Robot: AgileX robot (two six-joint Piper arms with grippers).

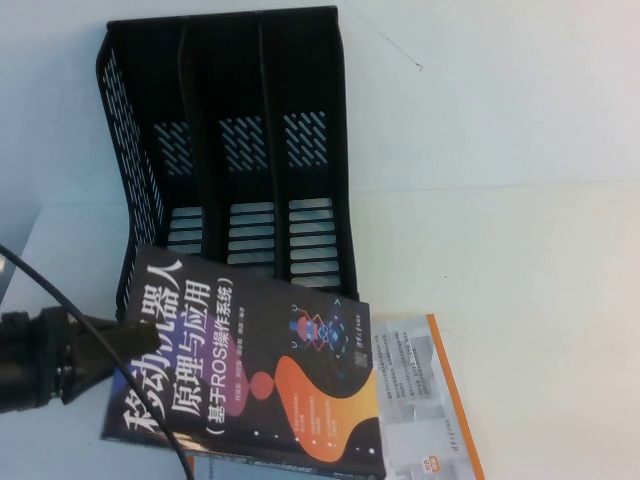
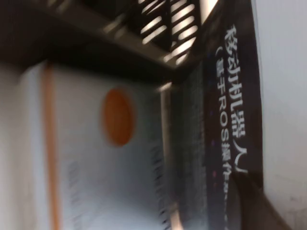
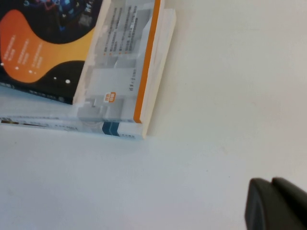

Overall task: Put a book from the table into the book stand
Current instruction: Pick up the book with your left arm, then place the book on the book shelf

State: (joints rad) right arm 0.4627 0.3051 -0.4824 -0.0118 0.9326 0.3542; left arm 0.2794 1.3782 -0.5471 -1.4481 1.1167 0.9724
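The black book (image 1: pixel 270 370) with the white Chinese title is tilted up off the table (image 1: pixel 520 200), just in front of the black book stand (image 1: pixel 240 150). My left gripper (image 1: pixel 125 335) is shut on the book's left edge. In the left wrist view one dark finger (image 2: pixel 254 201) lies on the black cover (image 2: pixel 230 96), with the stand's slotted base (image 2: pixel 163 24) beyond. My right gripper (image 3: pixel 276 203) is shut and empty over bare table, to the right of the books, and is out of the high view. All three slots of the stand are empty.
A white book with an orange edge (image 1: pixel 430 400) lies flat under and to the right of the black book. It also shows in the left wrist view (image 2: pixel 105 143) and the right wrist view (image 3: pixel 124 62). White table extends to the right (image 3: pixel 216 96).
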